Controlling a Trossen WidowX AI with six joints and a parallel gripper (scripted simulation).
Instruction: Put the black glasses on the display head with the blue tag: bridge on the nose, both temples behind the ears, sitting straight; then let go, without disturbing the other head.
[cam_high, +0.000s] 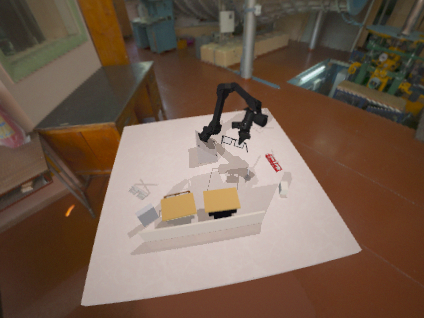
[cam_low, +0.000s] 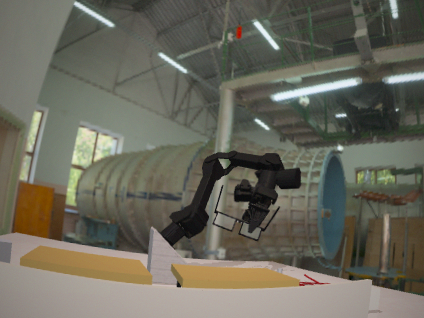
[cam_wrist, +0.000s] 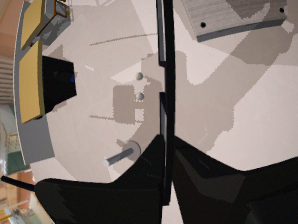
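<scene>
The black glasses (cam_high: 223, 140) (cam_low: 216, 213) (cam_wrist: 170, 75) hang in the air from my gripper (cam_high: 242, 143) (cam_low: 251, 229) (cam_wrist: 164, 140), which is shut on their front frame near one lens. In the exterior view they are tilted, with the temples pointing upward. They are high above the table and well away from the heads. The black display head (cam_high: 222, 214) (cam_wrist: 60, 82) sits under a yellow board (cam_high: 221, 199) (cam_low: 235, 276) (cam_wrist: 31, 82); a small blue tag (cam_wrist: 73, 78) shows on it in the wrist view. Its nose and ears cannot be made out.
Another yellow board (cam_high: 178, 206) (cam_low: 85, 263) covers the other head, which wears brown glasses (cam_high: 184, 193). A long white wall (cam_high: 200, 227) stands along the boards. A grey block (cam_high: 147, 215), red glasses (cam_high: 273, 162), a grey panel (cam_high: 206, 149) (cam_wrist: 240, 19) and a rod (cam_wrist: 120, 156) are also on the table.
</scene>
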